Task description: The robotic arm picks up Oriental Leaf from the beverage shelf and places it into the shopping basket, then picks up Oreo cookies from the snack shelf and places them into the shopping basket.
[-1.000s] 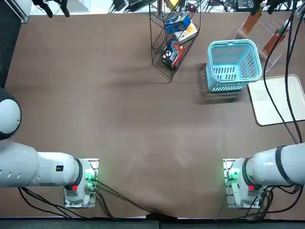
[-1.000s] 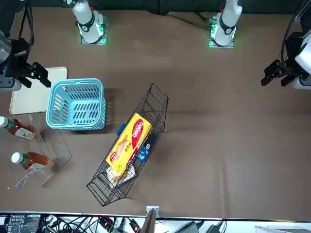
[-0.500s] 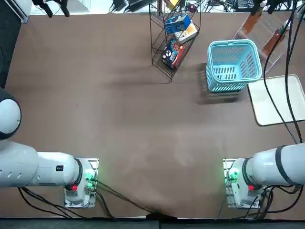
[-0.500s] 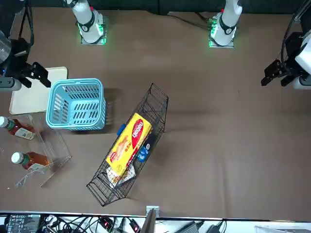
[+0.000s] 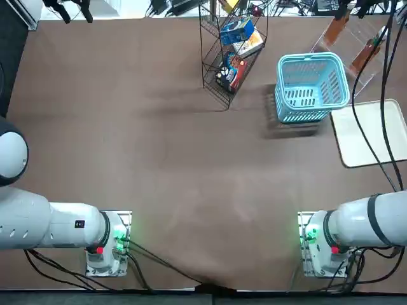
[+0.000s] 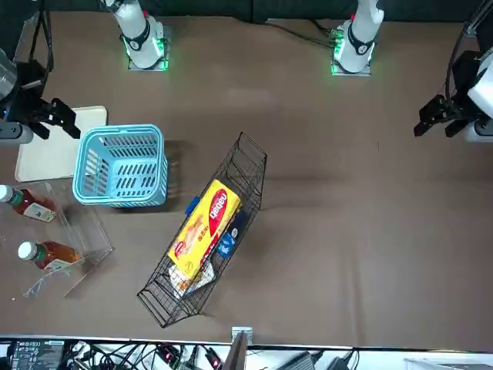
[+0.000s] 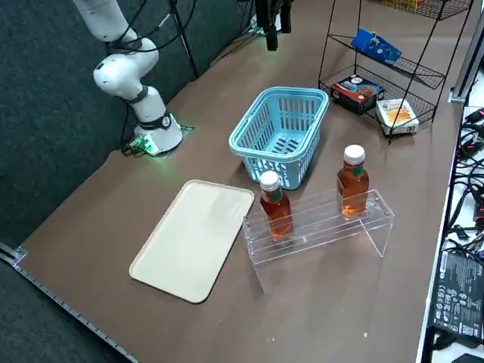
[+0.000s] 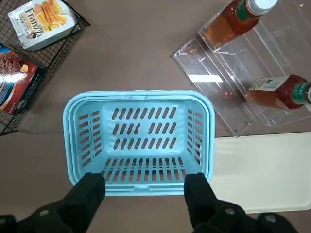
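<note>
- Turquoise basket [image 8: 138, 141] sits empty on the brown bench [image 5: 191, 159]; neither item is loaded, so the job appears to be at its first step.
- End effector [image 8: 145, 187] hangs above the basket's near rim, fingers [image 8: 90, 187] spread apart and gripping nothing.
- Two tea bottles stand upright on the clear stand [image 7: 318, 227], just beyond the basket: the nearer bottle [image 7: 275, 206] is close to the tray [image 7: 193, 238], the farther bottle [image 7: 352, 181] is at the stand's other end.
- Oreo box [image 7: 376, 45] lies on an upper tier of the wire rack [image 7: 389, 60], on the basket's other side; it is not yet wanted.
- Step in hand, as judged: travel to the stand and take one bottle.
- Recommended method: pass over the basket with height to spare, then descend on the chosen bottle with the fingers straddling its body below the cap.
- Centre the bottle between the fingers before closing; an off-centre close would likely tip it against the acrylic.
- Lift straight up until the bottle clears the stand's front lip, and only then swing towards the basket.
- Risk: the stand looks light and may slide if nudged.
</note>
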{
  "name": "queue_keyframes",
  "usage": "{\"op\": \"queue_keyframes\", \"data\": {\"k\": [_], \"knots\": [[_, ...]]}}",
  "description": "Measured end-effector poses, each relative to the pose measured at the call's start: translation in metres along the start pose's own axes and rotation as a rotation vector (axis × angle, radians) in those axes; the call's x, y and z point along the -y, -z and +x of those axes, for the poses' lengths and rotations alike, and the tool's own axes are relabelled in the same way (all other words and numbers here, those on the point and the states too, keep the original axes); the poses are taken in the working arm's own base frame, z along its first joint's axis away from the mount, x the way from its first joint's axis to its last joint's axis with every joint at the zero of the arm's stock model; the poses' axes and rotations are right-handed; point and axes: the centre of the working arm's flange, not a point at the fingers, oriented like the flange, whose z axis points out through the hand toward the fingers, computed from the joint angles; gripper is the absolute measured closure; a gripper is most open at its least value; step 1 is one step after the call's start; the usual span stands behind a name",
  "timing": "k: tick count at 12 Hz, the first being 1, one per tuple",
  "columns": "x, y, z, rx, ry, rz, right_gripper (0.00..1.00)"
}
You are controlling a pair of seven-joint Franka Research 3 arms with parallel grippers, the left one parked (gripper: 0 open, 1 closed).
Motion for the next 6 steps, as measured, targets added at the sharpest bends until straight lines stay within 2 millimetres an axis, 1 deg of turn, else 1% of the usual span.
{"op": "queue_keyframes", "data": {"k": [6], "knots": [[-0.0001, 0.0042, 0.0002, -0.009, 0.013, 0.000, 0.00]]}}
